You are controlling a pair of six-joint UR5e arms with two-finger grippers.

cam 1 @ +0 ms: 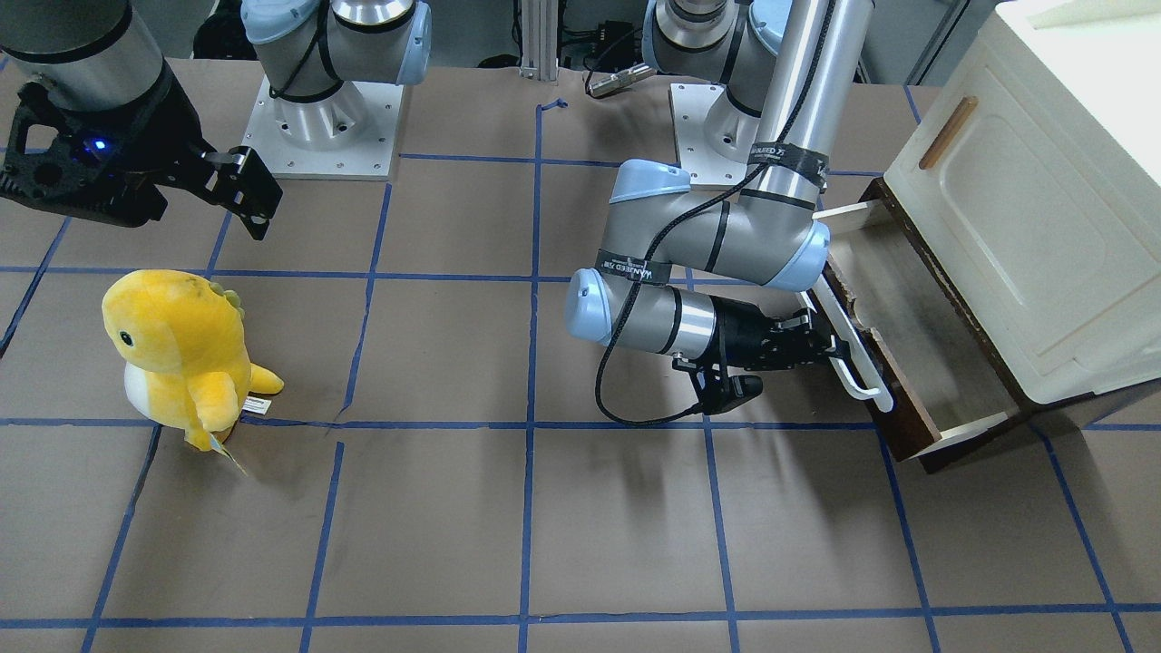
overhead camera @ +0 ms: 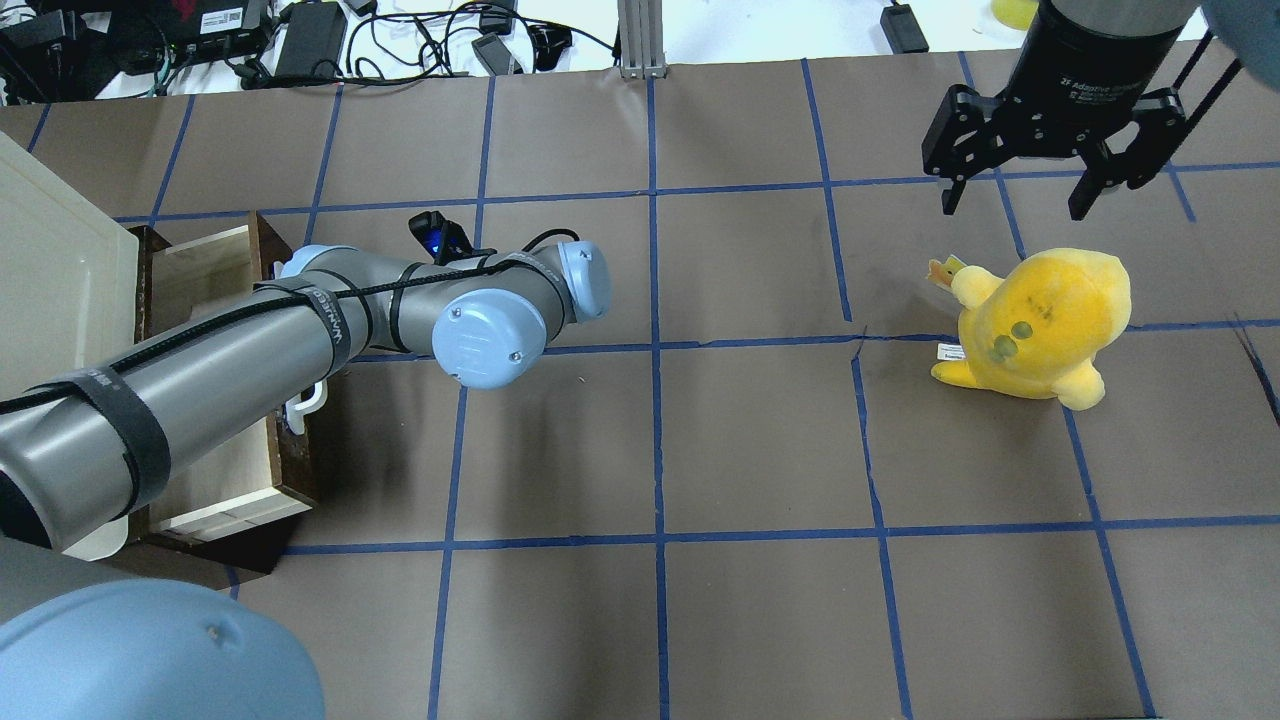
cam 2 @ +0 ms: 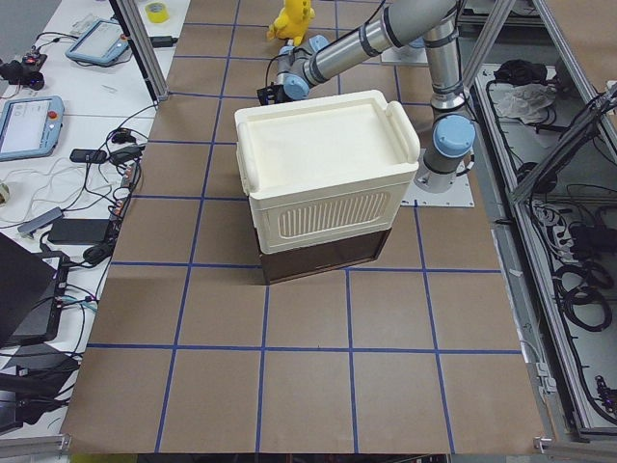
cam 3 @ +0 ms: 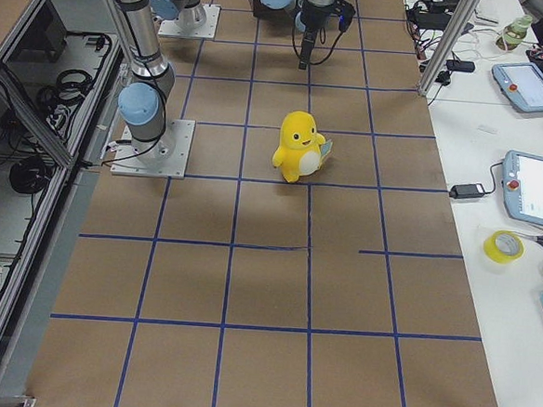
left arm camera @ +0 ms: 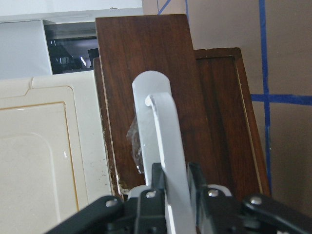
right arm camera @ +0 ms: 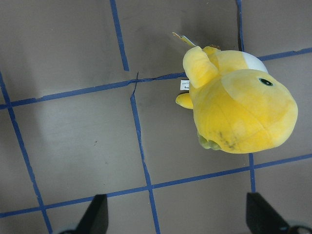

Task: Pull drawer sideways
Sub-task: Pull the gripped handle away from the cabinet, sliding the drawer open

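From overhead, my left arm [overhead camera: 200,370] covered my left gripper [cam 1: 842,349] and most of the drawer [overhead camera: 220,470] at the desk's left edge. Seen from the desk's left end, the cabinet [cam 2: 323,169] hid the drawer front and its handle [left arm camera: 165,141]. My right wrist camera cut my right gripper [right arm camera: 180,219] off below, leaving only its fingertips [right arm camera: 96,217] in view.

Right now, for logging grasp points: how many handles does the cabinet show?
2. The white bar handle on the open drawer, held by the left gripper; the small wooden handle on the cream cabinet door. Other faces are hidden.
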